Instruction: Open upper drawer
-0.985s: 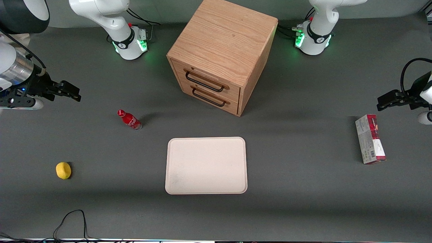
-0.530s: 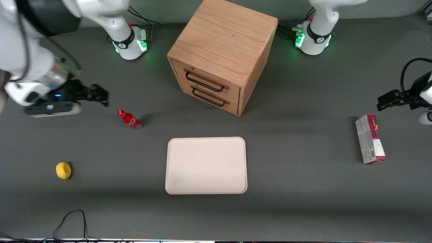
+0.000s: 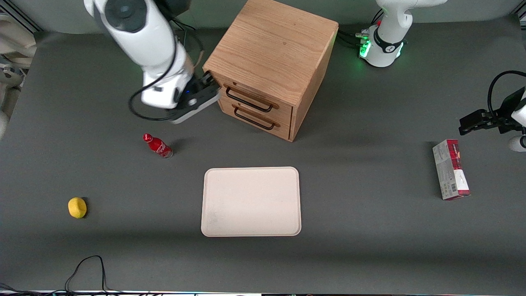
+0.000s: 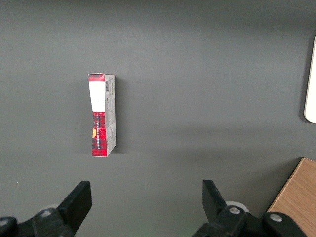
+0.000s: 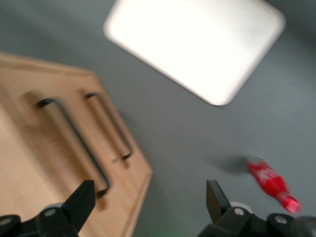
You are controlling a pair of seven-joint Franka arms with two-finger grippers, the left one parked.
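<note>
Approaching the oak cabinet (image 3: 273, 53), my gripper (image 3: 208, 81) hovers with fingers spread wide at the working arm's end of the upper drawer (image 3: 250, 96), which is shut, its dark bar handle (image 5: 74, 143) ungrasped. Next, I judge, comes straddling that bar, then pulling outward.

Cabinet (image 3: 279, 57): light oak, visible grain, matt. Upper drawer (image 3: 250, 96) handle: thin dark metal. Gripper (image 3: 208, 80) beside it: black plastic. Table (image 3: 370, 230): matt grey.
</note>
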